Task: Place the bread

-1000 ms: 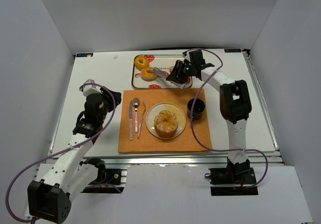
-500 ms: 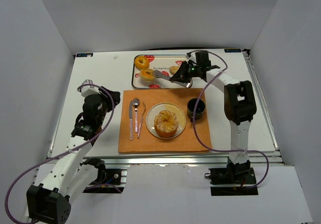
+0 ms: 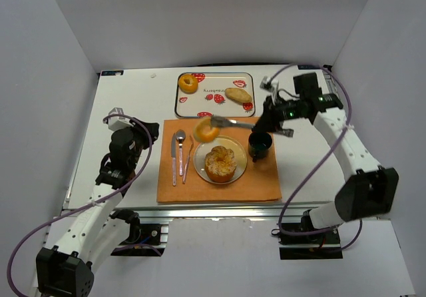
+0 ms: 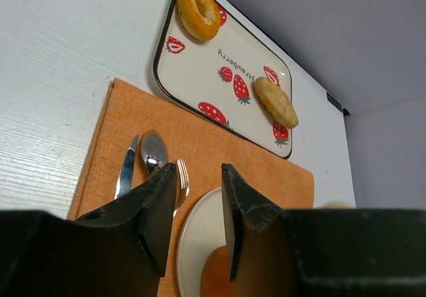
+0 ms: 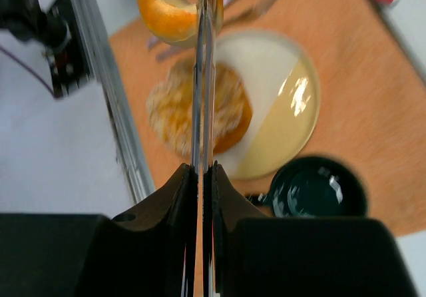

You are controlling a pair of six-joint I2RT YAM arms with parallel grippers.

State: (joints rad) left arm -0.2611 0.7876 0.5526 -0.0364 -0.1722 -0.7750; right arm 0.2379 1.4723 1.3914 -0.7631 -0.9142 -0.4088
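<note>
My right gripper (image 3: pixel 267 122) is shut on metal tongs (image 3: pixel 233 121) that hold a ring-shaped orange bread (image 3: pixel 206 131) just above the far-left rim of the white plate (image 3: pixel 239 170). In the right wrist view the gripper (image 5: pixel 202 168) clamps the tongs (image 5: pixel 203 77), with the ring bread (image 5: pixel 166 7) at their tip. A sugared bun (image 3: pixel 220 163) lies on the plate. My left gripper (image 3: pixel 136 134) is open and empty, left of the orange placemat (image 3: pixel 266 184); its wrist view shows the plate (image 4: pixel 193 237) beyond the fingers.
The strawberry tray (image 3: pixel 213 97) at the back holds another ring bread (image 3: pixel 188 82) and an oblong bread (image 3: pixel 237 95). A dark cup (image 3: pixel 259 144) stands right of the plate. A knife (image 3: pixel 174 158), spoon (image 3: pixel 180 147) and fork (image 3: pixel 188 156) lie left of it.
My right arm swung from the tray toward the near right, carrying a ring bread in the tongs off the tray to the plate's far-left edge. The left arm barely moved.
</note>
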